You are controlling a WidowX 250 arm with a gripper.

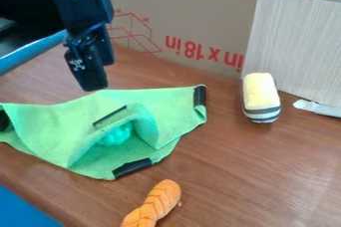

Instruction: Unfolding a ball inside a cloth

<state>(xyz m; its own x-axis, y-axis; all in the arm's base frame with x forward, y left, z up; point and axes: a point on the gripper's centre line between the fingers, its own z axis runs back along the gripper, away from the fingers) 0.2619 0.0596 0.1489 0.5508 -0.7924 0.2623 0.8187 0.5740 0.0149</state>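
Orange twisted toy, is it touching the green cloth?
Apart: the camera view shows bare brown table between the orange twisted toy and the green cloth.

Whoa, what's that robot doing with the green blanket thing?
It looks like the robot's job is to unfold the green cloth and uncover the bumpy green ball. Right now, the cloth is still partly folded over the ball, which peeks out from underneath. The black gripper hangs by the cloth's far edge, and I can't tell if they touch. No person is handling anything. An orange braided toy lies nearby on the table.
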